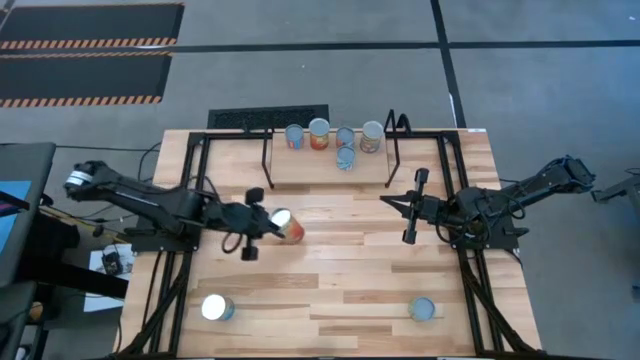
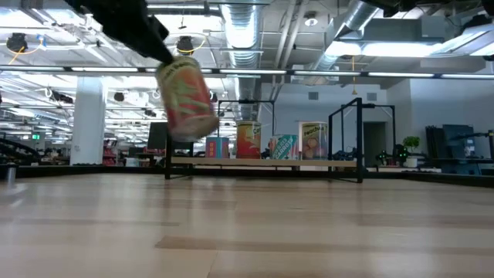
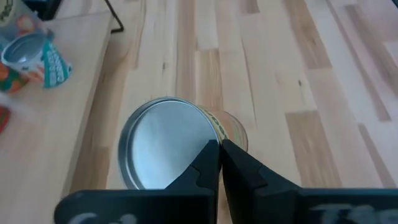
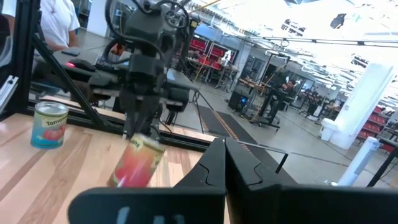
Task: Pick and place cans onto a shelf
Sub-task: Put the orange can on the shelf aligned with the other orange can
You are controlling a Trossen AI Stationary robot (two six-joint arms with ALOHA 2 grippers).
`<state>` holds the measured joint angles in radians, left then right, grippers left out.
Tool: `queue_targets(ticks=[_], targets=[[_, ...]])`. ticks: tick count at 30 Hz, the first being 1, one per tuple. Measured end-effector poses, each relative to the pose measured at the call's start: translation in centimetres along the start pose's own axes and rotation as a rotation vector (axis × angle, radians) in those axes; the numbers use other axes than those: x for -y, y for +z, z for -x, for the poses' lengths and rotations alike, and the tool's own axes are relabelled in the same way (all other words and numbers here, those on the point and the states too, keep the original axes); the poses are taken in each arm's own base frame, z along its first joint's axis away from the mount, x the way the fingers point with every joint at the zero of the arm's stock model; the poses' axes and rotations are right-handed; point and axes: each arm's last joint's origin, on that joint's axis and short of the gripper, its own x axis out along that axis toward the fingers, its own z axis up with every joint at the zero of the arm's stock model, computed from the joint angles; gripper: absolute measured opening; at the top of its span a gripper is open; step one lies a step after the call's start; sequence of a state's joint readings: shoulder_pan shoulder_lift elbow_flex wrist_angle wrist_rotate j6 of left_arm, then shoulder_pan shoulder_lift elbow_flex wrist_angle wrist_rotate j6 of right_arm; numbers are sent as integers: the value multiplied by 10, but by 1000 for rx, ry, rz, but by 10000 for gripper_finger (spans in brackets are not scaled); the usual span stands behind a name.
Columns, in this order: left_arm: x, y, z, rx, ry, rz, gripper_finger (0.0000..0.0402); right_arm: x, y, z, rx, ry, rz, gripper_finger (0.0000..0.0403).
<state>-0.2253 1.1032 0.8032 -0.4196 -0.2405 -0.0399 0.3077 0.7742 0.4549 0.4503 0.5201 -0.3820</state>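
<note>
My left gripper [image 1: 271,222] is shut on an orange and red can [image 1: 287,227] with a silver top, held above the middle of the table. In the low view the can [image 2: 185,96] hangs tilted, clear of the tabletop. The shelf [image 1: 300,172], a light board on black rod legs, stands at the far edge with several cans on it [image 1: 345,137]. Two more cans stand upright on the table near the front, one on the left [image 1: 217,307] and one on the right [image 1: 423,309]. My right gripper [image 1: 392,201] is shut and empty at the right of the table, pointing left. My left gripper pinches the can's top rim [image 3: 213,135] between its two nearly closed fingers, one over the silver lid and one over the label side. The fingers come from above, slanting from the table's left. The can hangs tilted below them, lifted clear.
Black frame rods run along both sides of the table [image 1: 470,290]. Bare planks lie between the held can and the shelf [image 1: 330,205]. A person in a white shirt [image 4: 59,22] stands beyond the table's left side.
</note>
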Motion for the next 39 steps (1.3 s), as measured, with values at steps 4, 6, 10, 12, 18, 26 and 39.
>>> queue_targets(ticks=[4, 6, 10, 12, 18, 26, 39], targets=[[3, 7, -25, 41, 14, 17, 0, 0, 0, 0, 0, 0, 0, 11], [1, 11, -35, 48, 27, 29, 0, 0, 0, 0, -1, 0, 1, 11], [-4, 24, -54, 21, 55, 39, 0, 0, 0, 0, -1, 0, 8, 11], [-6, 34, -63, 13, 63, 22, 0, 0, 0, 0, -2, 1, 9, 11], [-11, 55, -94, -42, 62, -28, 0, 0, -1, 0, -7, 3, 13, 11], [-24, 67, -130, -110, 70, -43, 0, -1, -2, 0, -21, 8, 21, 11], [-34, 65, -137, -124, 49, 0, 1, -1, -2, 0, -19, 8, 23, 11]])
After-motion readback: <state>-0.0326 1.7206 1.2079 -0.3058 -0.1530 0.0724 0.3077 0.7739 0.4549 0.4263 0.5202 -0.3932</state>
